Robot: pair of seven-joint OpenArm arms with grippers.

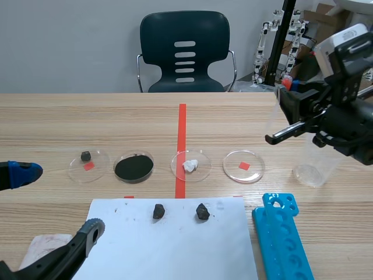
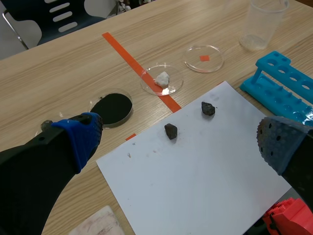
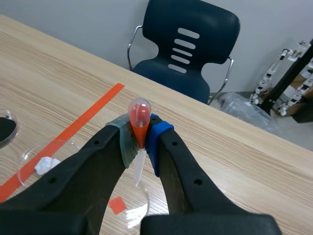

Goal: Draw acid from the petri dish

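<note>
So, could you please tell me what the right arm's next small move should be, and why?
Probably lower the right gripper until the dropper tip dips into the clear dish. The gripper is shut on the dropper, tip pointing down and held well above the dish. In the right wrist view the dish seems to lie just under the tip, so a short descent looks like enough.

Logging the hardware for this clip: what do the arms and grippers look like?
Both arms are black. The left gripper and right gripper each have two thick black fingers tipped with dotted pads, blue or grey-green. A white-grey box tops the right arm.
</note>
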